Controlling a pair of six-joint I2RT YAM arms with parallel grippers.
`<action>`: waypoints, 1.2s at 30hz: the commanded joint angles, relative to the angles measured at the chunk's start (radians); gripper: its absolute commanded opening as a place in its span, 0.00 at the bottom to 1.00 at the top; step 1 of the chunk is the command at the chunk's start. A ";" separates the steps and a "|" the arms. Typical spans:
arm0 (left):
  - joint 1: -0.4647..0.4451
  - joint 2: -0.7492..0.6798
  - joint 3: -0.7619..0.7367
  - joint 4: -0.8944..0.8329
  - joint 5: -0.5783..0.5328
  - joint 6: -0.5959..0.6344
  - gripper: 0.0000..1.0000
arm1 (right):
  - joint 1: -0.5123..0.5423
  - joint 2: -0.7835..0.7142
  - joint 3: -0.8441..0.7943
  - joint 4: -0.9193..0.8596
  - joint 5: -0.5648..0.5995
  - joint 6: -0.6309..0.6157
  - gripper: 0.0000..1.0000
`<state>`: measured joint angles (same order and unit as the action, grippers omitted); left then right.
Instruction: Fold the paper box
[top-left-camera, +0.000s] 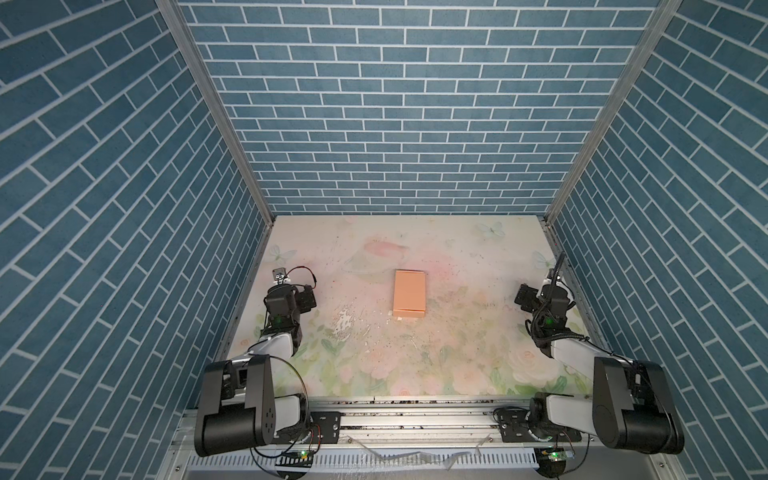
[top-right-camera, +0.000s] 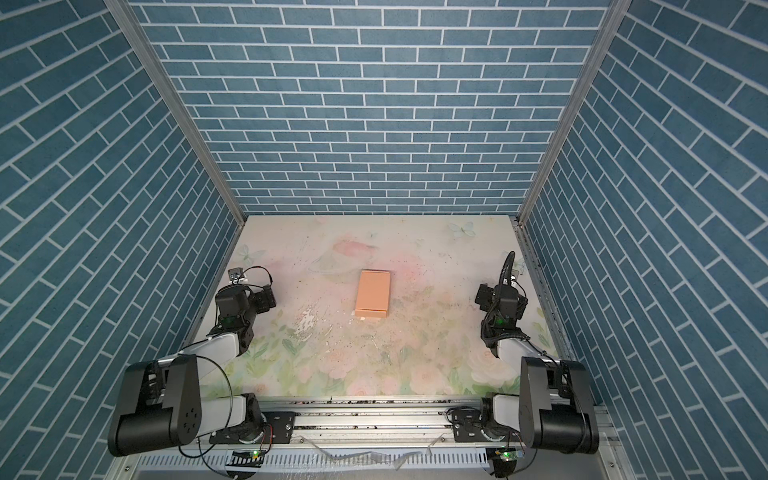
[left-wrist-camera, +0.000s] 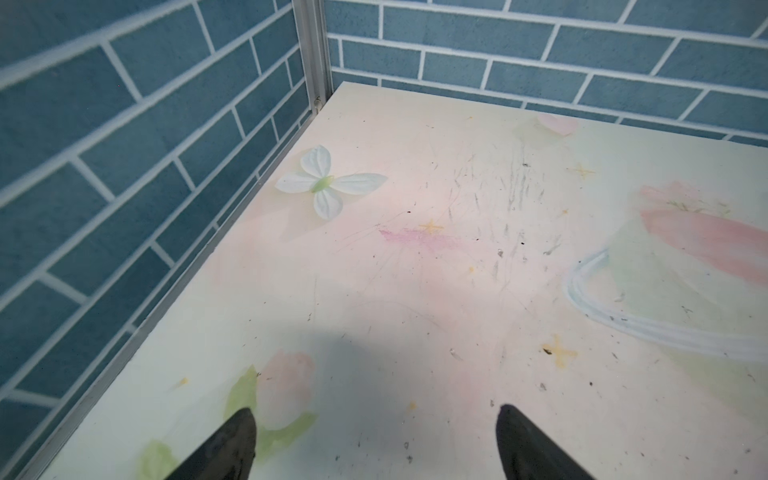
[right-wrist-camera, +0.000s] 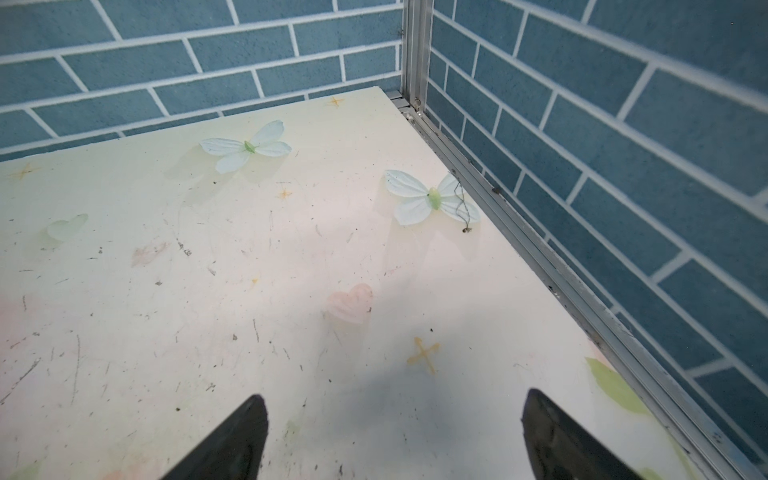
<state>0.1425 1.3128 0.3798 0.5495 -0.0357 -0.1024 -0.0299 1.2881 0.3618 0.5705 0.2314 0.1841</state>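
Observation:
The paper box (top-left-camera: 409, 294) (top-right-camera: 373, 300) is a peach-tan cardboard rectangle. It lies flat and closed up in the middle of the floral table, in both top views. The left arm (top-left-camera: 286, 301) stands well to the left of it, the right arm (top-left-camera: 548, 301) well to the right; neither touches it. In the left wrist view my left gripper (left-wrist-camera: 374, 413) is open over bare table near the far left corner, with nothing between its black fingertips (left-wrist-camera: 245, 419). My right gripper (right-wrist-camera: 395, 398) is open too, over bare table by the far right corner. Neither wrist view shows the box.
Blue brick-pattern walls with aluminium posts (top-left-camera: 232, 137) close in the table on three sides. A metal rail (top-left-camera: 415, 415) runs along the front edge. A small white scrap (top-left-camera: 397, 318) lies at the box's near left corner. A thin loose wire (right-wrist-camera: 461, 208) lies beside a printed butterfly.

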 joint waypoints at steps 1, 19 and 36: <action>0.013 0.043 0.007 0.133 0.097 0.013 0.91 | -0.019 0.019 0.010 0.054 -0.044 -0.015 0.95; -0.170 0.220 0.009 0.317 -0.048 0.163 0.96 | -0.056 0.179 -0.092 0.457 -0.103 -0.044 0.95; -0.173 0.215 0.008 0.308 -0.048 0.161 1.00 | -0.046 0.257 0.014 0.334 -0.220 -0.100 0.99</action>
<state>-0.0250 1.5288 0.3775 0.8440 -0.0719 0.0498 -0.0795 1.5394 0.3771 0.9245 0.0277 0.1234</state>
